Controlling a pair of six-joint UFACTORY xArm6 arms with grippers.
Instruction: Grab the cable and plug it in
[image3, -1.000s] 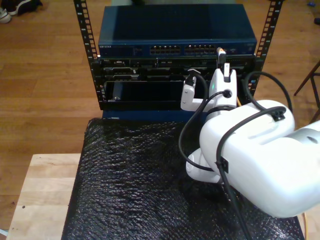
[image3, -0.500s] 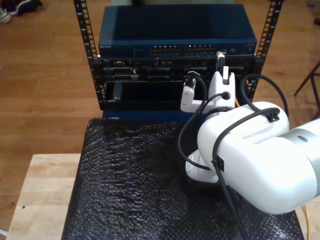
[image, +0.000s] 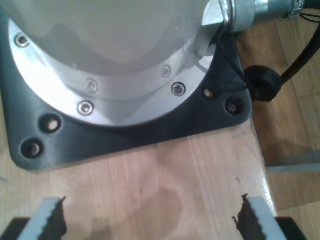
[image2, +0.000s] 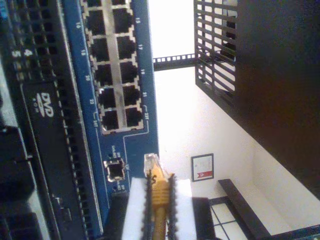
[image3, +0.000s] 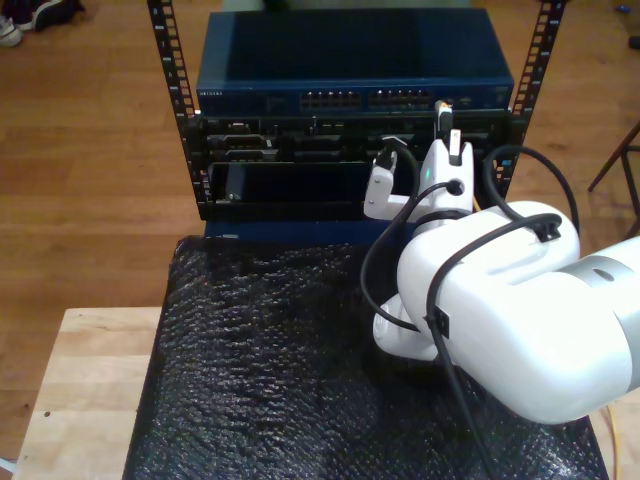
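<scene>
White second arm (image3: 520, 320) fills the lower right of the exterior view, reaching up the frame toward the rack (image3: 350, 110) at top centre. Black bubble-textured mat (image3: 260, 370) covers the worktop (image3: 85, 380), light wood showing at lower left of the exterior view. Blue network switch (image3: 350, 60) sits on top of the rack, its port rows along the front face; darker units sit below it. My second gripper (image2: 159, 200) is up at the switch front, right of centre in the exterior view, jaws clamped narrow on the cable (image2: 159, 187), orange-yellow, with its clear plug (image2: 152, 162) sticking out past the fingertips. In the second wrist view the plug tip is just beside the blue switch face (image2: 142, 75), near a single port (image2: 115, 170) past the end of the double port block (image2: 112, 65); not seated in any port. My first gripper (image: 150, 217) hangs over bare light wood, jaws spread wide, nothing between them, beside a black base plate (image: 130, 132) carrying a round metal flange (image: 100, 75).
</scene>
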